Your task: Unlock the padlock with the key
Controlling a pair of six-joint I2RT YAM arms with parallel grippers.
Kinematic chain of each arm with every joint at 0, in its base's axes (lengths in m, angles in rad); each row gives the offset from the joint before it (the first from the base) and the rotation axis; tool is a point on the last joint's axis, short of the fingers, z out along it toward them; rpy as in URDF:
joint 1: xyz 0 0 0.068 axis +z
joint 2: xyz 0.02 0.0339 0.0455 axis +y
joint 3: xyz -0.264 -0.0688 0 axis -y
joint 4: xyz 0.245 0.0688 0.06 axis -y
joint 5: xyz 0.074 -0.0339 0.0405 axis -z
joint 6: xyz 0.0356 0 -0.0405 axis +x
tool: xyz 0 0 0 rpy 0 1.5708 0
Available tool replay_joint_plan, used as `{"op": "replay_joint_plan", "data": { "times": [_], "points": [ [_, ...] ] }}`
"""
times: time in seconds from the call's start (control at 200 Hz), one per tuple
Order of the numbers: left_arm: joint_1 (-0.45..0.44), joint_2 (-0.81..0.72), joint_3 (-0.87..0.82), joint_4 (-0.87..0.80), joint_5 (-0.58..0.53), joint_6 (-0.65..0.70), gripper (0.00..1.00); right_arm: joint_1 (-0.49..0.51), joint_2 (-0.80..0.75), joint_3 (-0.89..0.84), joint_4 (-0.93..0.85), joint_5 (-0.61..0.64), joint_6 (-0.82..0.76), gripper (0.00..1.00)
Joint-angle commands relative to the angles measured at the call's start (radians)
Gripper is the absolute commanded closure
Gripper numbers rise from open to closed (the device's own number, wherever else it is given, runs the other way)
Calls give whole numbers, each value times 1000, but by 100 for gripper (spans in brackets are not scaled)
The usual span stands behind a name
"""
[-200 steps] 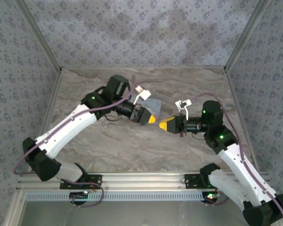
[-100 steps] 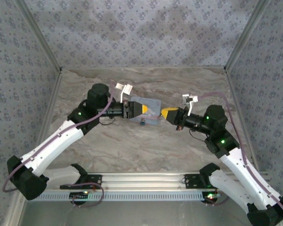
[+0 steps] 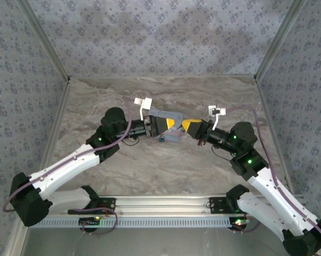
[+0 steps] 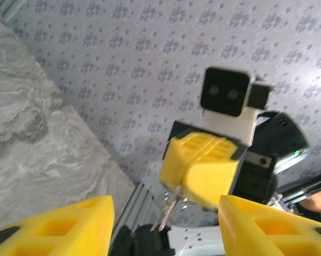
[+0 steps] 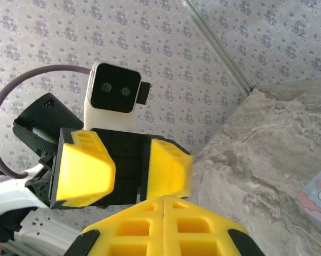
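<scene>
Nearest me, the padlock (image 3: 161,140) lay loose on the worktop (image 3: 150,170), just at the near edge of the pale blue tin (image 3: 175,136). A moment before, it had already been lying there. Above it the left jaws, narrower then, now stood apart and empty. Facing them from the right, the right jaws were pressed together on the key (image 4: 168,209). I'd say the left jaws were next to take the key.

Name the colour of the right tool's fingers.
Bright yellow; those fingers show best in the left wrist view.
</scene>
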Motion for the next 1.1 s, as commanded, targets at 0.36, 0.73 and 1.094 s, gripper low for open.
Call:
{"op": "replay_joint_plan", "data": {
  "times": [0.36,0.73,1.094],
  "points": [
    [-51,54,23,130,7,-15,50,17,-43,-77,219,134,107,100],
    [-69,81,34,174,17,-26,57,23,-35,-103,271,129,141,100],
    [-77,101,56,176,25,-18,80,26,-37,-120,283,127,146,100]
  ]
}}
